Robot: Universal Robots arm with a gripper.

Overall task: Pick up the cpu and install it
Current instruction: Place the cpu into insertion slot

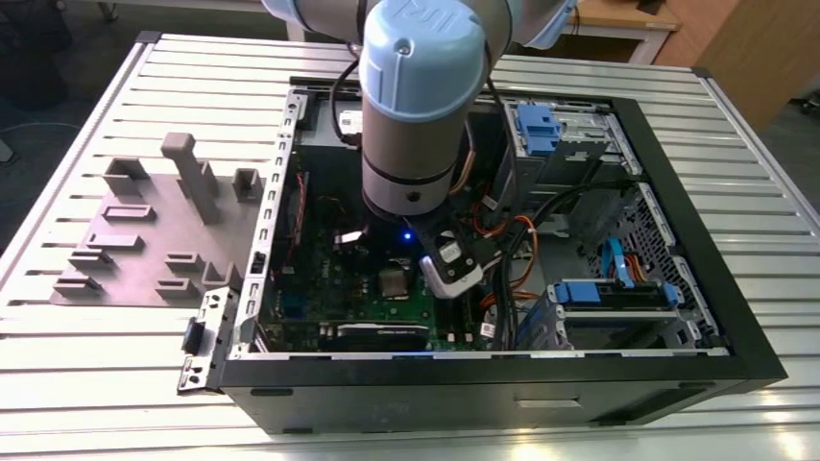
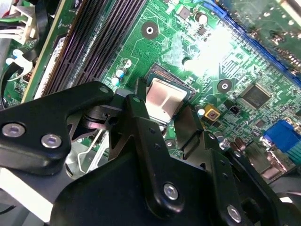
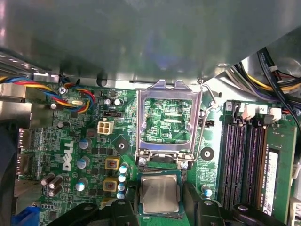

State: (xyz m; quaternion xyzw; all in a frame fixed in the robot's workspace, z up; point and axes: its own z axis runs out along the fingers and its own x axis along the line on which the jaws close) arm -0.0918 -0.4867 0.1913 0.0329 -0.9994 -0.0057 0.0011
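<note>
At the exterior view's left, a grey plastic fixture [image 1: 154, 230] sat on the slatted desk [image 1: 103, 365]. Toward the centre, the arm [image 1: 410, 106] reached into the open computer case [image 1: 513, 394]. In the first wrist view, the end effector [image 3: 161, 198] appeared closed on the cpu [image 3: 160, 190], holding it at the socket just beside the raised silver frame [image 3: 167, 88].

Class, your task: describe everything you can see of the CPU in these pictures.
The cpu is a thin, flat square chip with a dull silver metal top edged by green board. It sits top-up at the socket of the motherboard, beside the opened silver socket frame. The black end effector flanks two opposite sides; whether it touches cannot be told.
</note>
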